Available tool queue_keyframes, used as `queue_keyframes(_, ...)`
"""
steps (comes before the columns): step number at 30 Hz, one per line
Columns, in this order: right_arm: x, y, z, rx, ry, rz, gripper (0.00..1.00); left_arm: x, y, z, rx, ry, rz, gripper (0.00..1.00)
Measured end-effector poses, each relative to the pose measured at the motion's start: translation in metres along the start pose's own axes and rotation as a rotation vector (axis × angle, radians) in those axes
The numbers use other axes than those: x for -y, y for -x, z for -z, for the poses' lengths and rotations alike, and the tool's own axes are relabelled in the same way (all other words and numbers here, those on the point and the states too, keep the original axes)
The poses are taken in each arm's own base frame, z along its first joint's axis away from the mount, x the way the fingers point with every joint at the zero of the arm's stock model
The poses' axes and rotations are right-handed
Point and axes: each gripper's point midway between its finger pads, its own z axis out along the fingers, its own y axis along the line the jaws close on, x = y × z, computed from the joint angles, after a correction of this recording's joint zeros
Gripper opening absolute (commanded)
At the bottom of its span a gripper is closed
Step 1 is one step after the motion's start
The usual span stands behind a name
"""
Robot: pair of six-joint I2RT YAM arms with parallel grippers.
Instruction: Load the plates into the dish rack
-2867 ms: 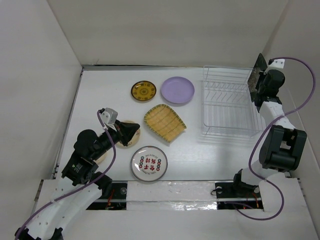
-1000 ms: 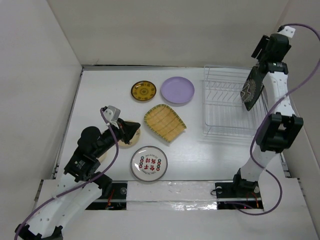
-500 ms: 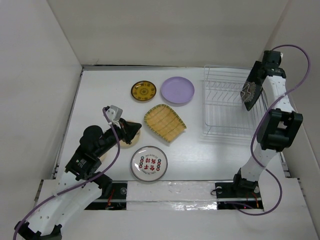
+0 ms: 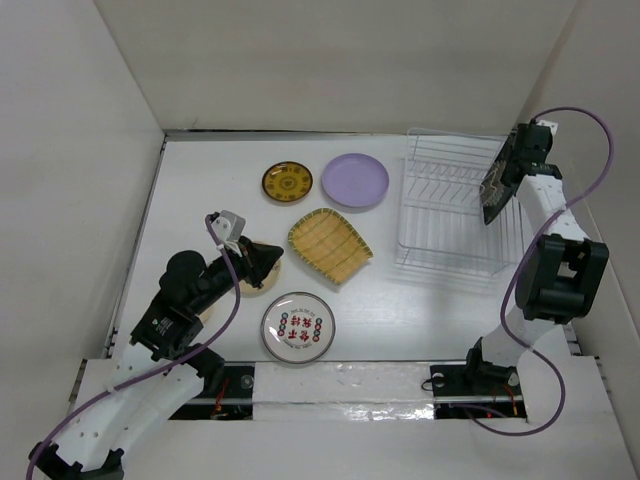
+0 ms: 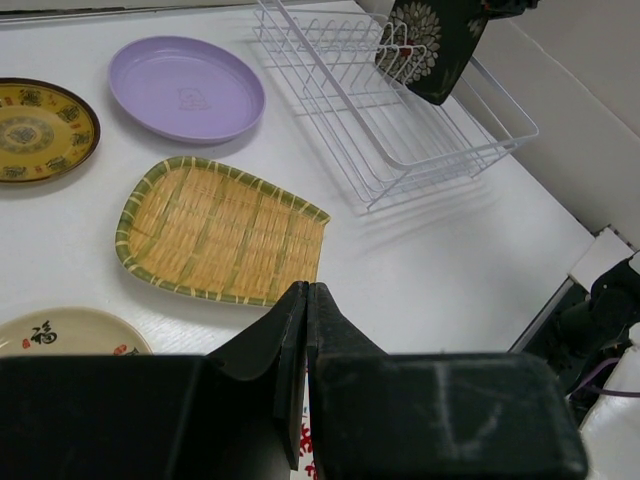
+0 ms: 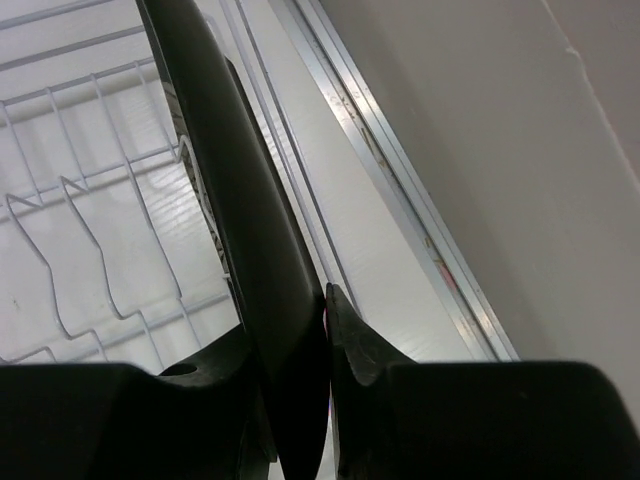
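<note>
My right gripper is shut on the rim of a dark plate with a white floral pattern, held on edge over the right end of the white wire dish rack. In the right wrist view the plate stands between my fingers above the rack tines. My left gripper is shut and empty, well above a cream plate. The brown-and-yellow plate, lavender plate, yellow ribbed plate and white plate with red characters lie flat on the table.
The white walls close in on the left, back and right. The right wall stands just beyond the rack and the right arm. In the left wrist view the rack and the dark plate show at the far right.
The right arm has come down and brought the dark plate lower against the rack's right end. The rack has shifted slightly left. The left arm has barely moved.
</note>
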Motion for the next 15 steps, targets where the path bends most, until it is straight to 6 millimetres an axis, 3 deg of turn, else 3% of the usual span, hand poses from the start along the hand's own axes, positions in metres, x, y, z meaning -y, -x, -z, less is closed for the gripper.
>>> queue_keyframes(15, 0.013, -0.027, 0.034, 0.220, -0.022, -0.056, 0.00, -0.003, -0.009, -0.007, -0.040, 0.006, 0.008, 0.00)
